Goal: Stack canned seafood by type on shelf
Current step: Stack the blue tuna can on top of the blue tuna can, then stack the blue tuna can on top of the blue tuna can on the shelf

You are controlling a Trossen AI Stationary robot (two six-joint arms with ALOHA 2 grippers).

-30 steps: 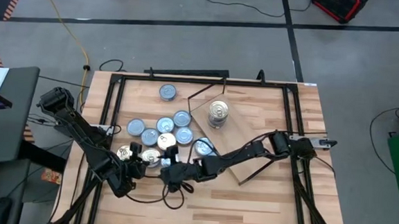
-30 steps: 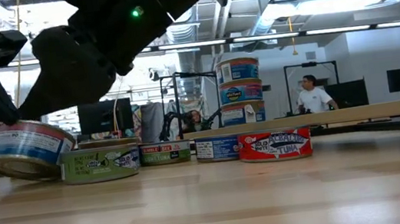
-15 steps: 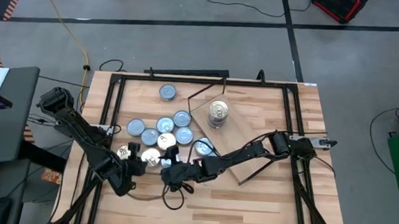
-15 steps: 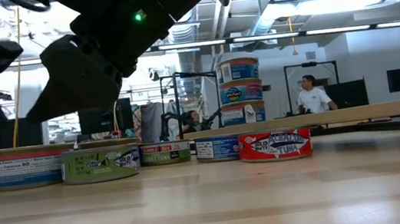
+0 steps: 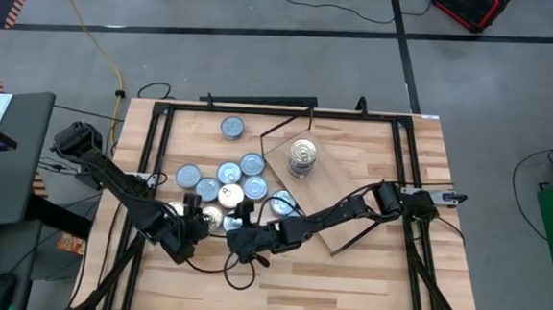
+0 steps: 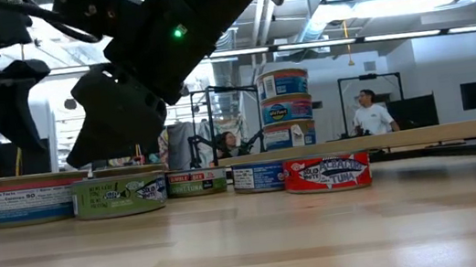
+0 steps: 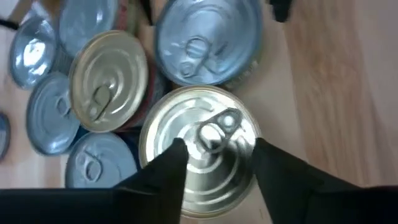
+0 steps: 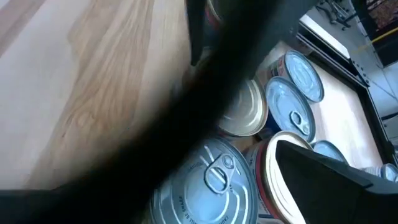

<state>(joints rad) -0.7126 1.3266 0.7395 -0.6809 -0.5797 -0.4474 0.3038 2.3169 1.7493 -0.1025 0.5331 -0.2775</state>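
Several flat round tins [image 5: 222, 185] with silver lids stand close together on the table's left half, and one tin [image 5: 232, 126] sits alone farther back. A stack of three tins [image 6: 286, 109] stands on the light-wood shelf [image 5: 330, 199], which lies at an angle right of centre. My left gripper [image 5: 193, 225] is open at the cluster's near edge. In its wrist view the gripper [image 7: 214, 155] has a finger on either side above a silver-lidded tin [image 7: 199, 140]. My right gripper [image 5: 240, 232] is open just right of it, one finger [image 8: 329, 180] beside a pale-rimmed tin [image 8: 280, 174].
A dark metal frame [image 5: 151, 157] borders the tabletop. A black cable loop [image 5: 240, 273] lies near the grippers. Bare planks stretch along the near edge and the right side. In the low view, a person [image 6: 371, 114] stands in the room behind.
In the low view, a blue-and-red-labelled tin that stood tipped under the left-hand gripper now rests flat on the table in the row. My left gripper has hardly moved sideways, staying close to the right gripper and the cluster.
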